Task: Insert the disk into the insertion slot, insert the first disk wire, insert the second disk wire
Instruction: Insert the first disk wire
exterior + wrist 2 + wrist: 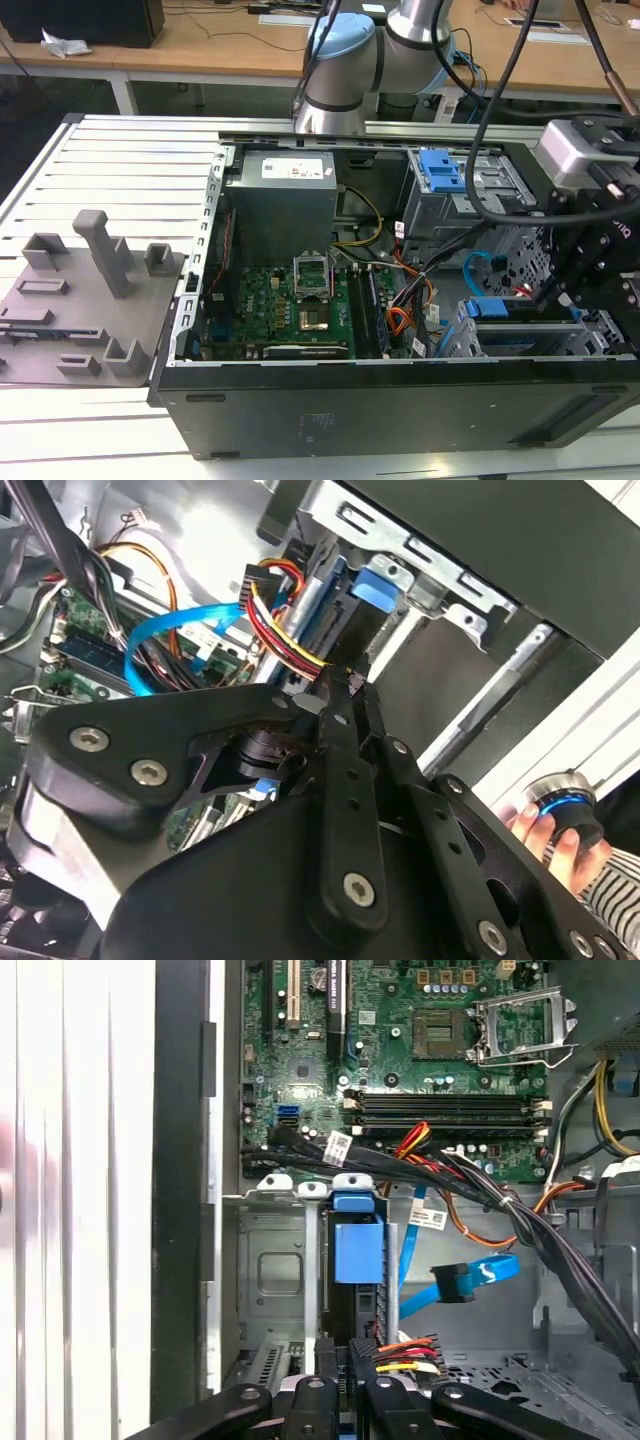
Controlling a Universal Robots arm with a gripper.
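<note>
With the disk (357,1255) seated in the slot (268,1260) and the gripper (350,1358), fingers nearly closed, beside the plug of the wire bundle (405,1345) at its rear, that plug should go straight in along the disk, clear of the blue wire (470,1278)

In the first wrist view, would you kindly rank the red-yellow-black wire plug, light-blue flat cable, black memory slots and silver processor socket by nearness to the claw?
1. Red-yellow-black wire plug, beside the claw.
2. Light-blue flat cable, above the case floor.
3. Black memory slots, on the green board.
4. Silver processor socket, beyond the slots.
</note>
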